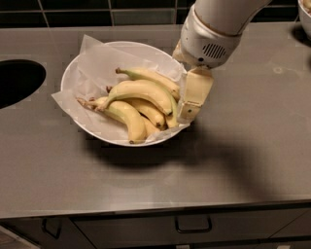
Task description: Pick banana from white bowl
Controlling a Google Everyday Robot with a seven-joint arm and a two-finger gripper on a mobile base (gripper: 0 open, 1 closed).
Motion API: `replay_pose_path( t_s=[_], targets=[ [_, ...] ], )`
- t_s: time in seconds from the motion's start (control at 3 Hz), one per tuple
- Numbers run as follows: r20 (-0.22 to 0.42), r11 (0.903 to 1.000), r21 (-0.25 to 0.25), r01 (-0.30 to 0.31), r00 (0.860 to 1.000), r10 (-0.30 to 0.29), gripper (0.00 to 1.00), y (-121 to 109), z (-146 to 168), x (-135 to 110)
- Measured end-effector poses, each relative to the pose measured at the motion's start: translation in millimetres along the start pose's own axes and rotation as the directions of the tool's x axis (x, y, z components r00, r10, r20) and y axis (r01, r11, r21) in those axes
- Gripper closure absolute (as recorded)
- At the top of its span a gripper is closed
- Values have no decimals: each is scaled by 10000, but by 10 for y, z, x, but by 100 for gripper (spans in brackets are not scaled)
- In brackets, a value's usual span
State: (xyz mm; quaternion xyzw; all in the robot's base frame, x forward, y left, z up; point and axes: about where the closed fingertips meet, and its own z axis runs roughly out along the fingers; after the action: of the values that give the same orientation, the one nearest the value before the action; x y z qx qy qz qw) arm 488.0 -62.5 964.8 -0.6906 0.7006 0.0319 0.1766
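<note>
The white bowl (75,73), lined with crinkled white paper, sits on the grey counter left of centre. Several yellow bananas lie in it. The banana (141,90), long, thick and strongly arched, lies across the top of the pile. A slimmer banana with a greenish stem (150,77) lies behind it, and shorter ones (127,119) lie in front. My gripper (187,111) hangs from the white arm over the bowl's right rim, just right of the banana's end.
A dark round sink opening (17,80) is cut into the counter at the left. The rim of another white bowl (306,14) shows at the top right corner. Drawer handles (193,225) run below the counter's front edge.
</note>
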Motion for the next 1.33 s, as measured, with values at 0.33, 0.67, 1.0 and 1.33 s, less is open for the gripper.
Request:
replay_pose_path(
  t_s=[0.33, 0.67, 1.0, 1.33],
  targets=[
    [3, 10000, 1, 2, 10000, -2, 0, -1, 1, -2],
    [32, 10000, 29, 19, 10000, -19, 0, 0, 3, -23],
    [141, 9999, -79, 88, 9999, -86, 0, 37, 126, -191],
    [309, 9998, -189, -70, 9995, 76, 4, 28, 329, -256]
  ],
)
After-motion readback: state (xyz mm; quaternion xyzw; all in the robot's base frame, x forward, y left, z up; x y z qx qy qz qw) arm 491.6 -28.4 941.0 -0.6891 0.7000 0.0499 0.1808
